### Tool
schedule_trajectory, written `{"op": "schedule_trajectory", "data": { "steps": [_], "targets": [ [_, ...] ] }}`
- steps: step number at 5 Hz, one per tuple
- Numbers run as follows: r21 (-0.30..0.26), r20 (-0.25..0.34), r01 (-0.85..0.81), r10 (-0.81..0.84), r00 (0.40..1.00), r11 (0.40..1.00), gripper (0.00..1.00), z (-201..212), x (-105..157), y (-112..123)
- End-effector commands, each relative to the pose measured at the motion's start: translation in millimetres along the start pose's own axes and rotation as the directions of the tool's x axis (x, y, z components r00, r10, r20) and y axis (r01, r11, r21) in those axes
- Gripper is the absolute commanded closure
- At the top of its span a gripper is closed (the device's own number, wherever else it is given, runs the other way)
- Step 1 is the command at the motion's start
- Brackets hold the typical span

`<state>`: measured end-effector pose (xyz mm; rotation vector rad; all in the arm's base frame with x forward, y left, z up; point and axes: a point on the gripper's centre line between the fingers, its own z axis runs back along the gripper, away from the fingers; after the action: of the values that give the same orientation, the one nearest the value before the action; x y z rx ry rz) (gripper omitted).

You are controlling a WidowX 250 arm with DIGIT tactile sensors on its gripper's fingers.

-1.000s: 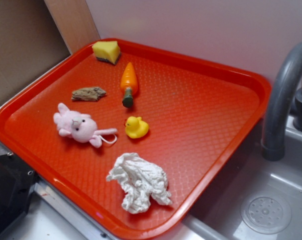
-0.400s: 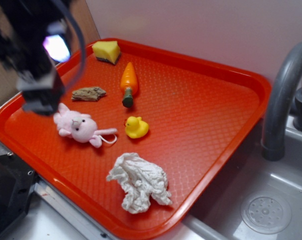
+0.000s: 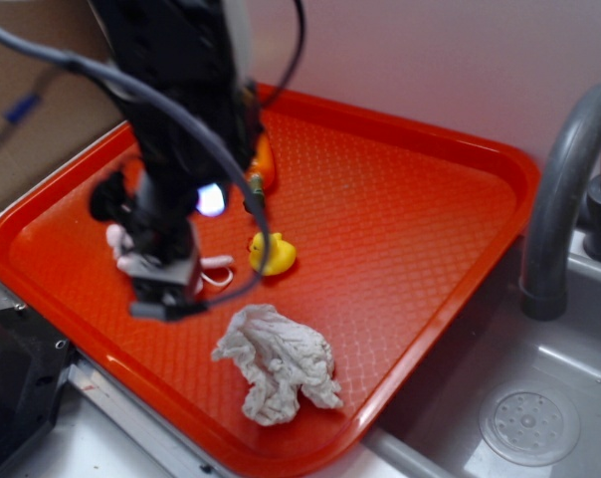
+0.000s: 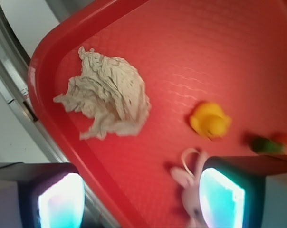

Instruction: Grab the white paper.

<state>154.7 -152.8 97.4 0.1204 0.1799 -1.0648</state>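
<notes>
Currently | gripper (image 4: 141, 199) open, fingers (image 4: 222, 197) spread at the wrist frame's bottom edge, above the pink plush bunny (image 4: 186, 187); white paper (image 3: 278, 361) crumpled at lower centre of the red tray (image 3: 420, 239), untouched; yellow rubber duck (image 3: 272, 253) mid-frame; carrot (image 3: 265, 164) partly hidden behind the arm

The arm (image 3: 181, 119) hides most of the pink plush bunny (image 3: 116, 239), most of the carrot (image 3: 266, 164) and part of the tray's (image 3: 430, 149) far-left corner; the wrist view shows the carrot (image 4: 272, 143) blurred (cut at the edge)
</notes>
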Motion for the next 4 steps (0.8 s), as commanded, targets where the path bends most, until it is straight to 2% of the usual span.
{"op": "schedule_trajectory", "data": {
  "steps": [1,2,3,4],
  "targets": [
    [-0.093,0.048,0.113,-0.109,0.993,0.989,0.00,-14.1,12.1,-33.6],
    [-0.093,0.016,0.111,-0.110,0.994,0.990,0.00,-23.9,17.0,-37.8],
    [-0.037,-0.039,0.063,-0.065,0.997,0.997,0.00,-35.1,17.3,-34.3],
    [-0.023,-0.046,0.029,-0.030,0.998,0.999,0.00,-43.6,18.2,-31.4]
  ]
}}
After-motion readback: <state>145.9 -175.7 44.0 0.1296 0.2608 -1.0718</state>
